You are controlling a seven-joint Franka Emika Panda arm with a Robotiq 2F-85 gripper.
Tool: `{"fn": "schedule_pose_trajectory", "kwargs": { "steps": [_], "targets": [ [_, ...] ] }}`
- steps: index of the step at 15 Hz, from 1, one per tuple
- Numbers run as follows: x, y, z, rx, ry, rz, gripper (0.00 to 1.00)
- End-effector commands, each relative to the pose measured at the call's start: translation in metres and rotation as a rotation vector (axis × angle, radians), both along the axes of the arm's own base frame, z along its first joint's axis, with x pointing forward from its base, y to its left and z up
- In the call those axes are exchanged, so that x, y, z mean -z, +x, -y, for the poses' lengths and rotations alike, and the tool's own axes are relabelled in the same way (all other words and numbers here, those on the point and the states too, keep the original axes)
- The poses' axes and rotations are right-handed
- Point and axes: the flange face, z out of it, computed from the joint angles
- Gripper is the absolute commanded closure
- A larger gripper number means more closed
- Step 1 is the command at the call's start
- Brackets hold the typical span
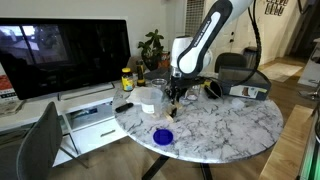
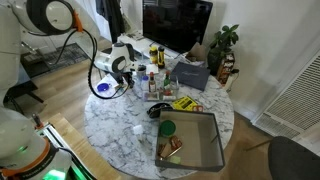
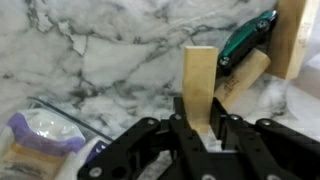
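In the wrist view my gripper (image 3: 200, 125) is shut on an upright tan wooden block (image 3: 198, 80), held just above the white marble table (image 3: 110, 50). More wooden blocks (image 3: 240, 78) and a dark green object (image 3: 245, 38) lie just beyond it. A clear container with purple and tan contents (image 3: 40, 135) sits at the lower left. In both exterior views the gripper (image 1: 176, 92) (image 2: 135, 78) hangs low over the table among small items.
On the round marble table (image 1: 230, 125) are a blue bowl (image 1: 162, 136), a white cup (image 1: 150, 99), a yellow jar (image 1: 127, 79) and a grey bin (image 2: 195, 140) with a green cup (image 2: 167, 128) inside it. A large monitor (image 1: 65, 55) and a chair (image 1: 35, 150) stand nearby.
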Motion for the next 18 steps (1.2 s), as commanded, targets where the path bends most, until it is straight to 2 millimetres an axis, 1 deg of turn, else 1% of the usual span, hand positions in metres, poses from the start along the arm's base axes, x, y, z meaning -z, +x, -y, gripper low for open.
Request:
{"fn": "schedule_pose_trajectory", "kwargs": {
  "steps": [1, 5, 7, 8, 11, 14, 16, 18],
  "targets": [
    [-0.061, -0.023, -0.025, -0.062, -0.059, 0.146, 0.93],
    [-0.113, -0.031, -0.044, -0.121, -0.098, 0.290, 0.93],
    [-0.133, -0.035, -0.052, -0.150, -0.106, 0.350, 0.93],
    [-0.138, -0.039, -0.057, -0.169, -0.096, 0.359, 0.93],
    [-0.143, -0.055, -0.073, -0.239, -0.038, 0.352, 0.93],
    [-0.135, -0.063, -0.090, -0.302, 0.007, 0.368, 0.93],
    [-0.131, -0.062, -0.099, -0.336, 0.029, 0.400, 0.93],
    [-0.127, -0.055, -0.102, -0.350, 0.042, 0.437, 0.93]
  ]
}}
